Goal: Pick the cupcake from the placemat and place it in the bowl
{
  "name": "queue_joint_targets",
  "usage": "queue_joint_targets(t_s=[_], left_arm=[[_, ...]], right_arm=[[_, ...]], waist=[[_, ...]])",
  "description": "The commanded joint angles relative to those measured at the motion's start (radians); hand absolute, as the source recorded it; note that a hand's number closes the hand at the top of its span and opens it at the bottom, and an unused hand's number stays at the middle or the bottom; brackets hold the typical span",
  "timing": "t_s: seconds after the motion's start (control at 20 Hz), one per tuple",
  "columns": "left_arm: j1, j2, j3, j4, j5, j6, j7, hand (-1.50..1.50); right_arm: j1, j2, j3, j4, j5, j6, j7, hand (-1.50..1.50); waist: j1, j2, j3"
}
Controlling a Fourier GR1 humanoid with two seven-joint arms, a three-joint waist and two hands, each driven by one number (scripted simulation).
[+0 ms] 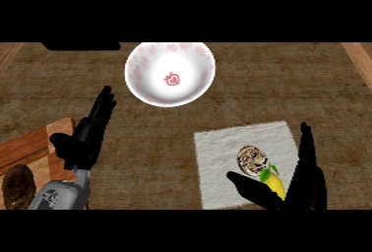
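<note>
Head view: cupcake (pixel 252 160) rests on the placemat (pixel 218 147) near the counter's (pixel 145 147) front right edge, just beside the right hand (pixel 309 184), spread open, gripping nothing; bowl (pixel 196 74) well apart.

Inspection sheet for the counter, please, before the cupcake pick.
Surface: brown counter, flat.
Job's things: cupcake on white placemat; bowl upright at far centre.
Clutter: yellow fruit beside cupcake on placemat; wooden board at left, dark round item on it.
Robot hands: left robot hand open, resting, fingers up; right robot hand open, thumb and fingers either side of yellow fruit, cupcake not held.
Cables: nothing seen.
Surroundings: dark object at far edge, unidentifiable.
</note>
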Motion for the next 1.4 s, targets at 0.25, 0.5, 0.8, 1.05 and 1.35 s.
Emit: queue_joint_targets(t_s=[0.25,0.5,0.8,1.05,1.35], left_arm=[[0.017,-0.061,-0.023,-0.029,-0.06,0.009,0.027,0.0],[0.013,-0.054,0.018,-0.039,-0.072,-0.008,0.031,0.0],[0.036,-0.035,0.074,-0.021,-0.028,-0.086,0.021,0.0],[-0.014,-0.043,0.098,-0.038,-0.039,-0.086,0.068,0.0],[0.025,-0.073,0.099,0.004,-0.077,-0.099,0.002,0.0]], right_arm=[[0.093,0.012,0.049,0.009,-0.035,0.006,0.023,-1.5],[-0.001,0.012,0.052,-0.061,-0.048,0.01,0.073,-1.5],[0.075,0.012,0.18,-0.024,-0.002,-0.154,0.042,-1.5],[0.165,0.012,0.127,-0.021,-0.101,-0.197,-0.091,-1.5],[0.058,0.012,0.082,0.108,-0.205,-0.274,-0.13,-1.5]], waist=[[0.003,0.0,0.003],[0.005,0.0,0.003],[0.005,0.0,0.002],[0.002,0.0,0.003],[0.005,0.001,0.003]])
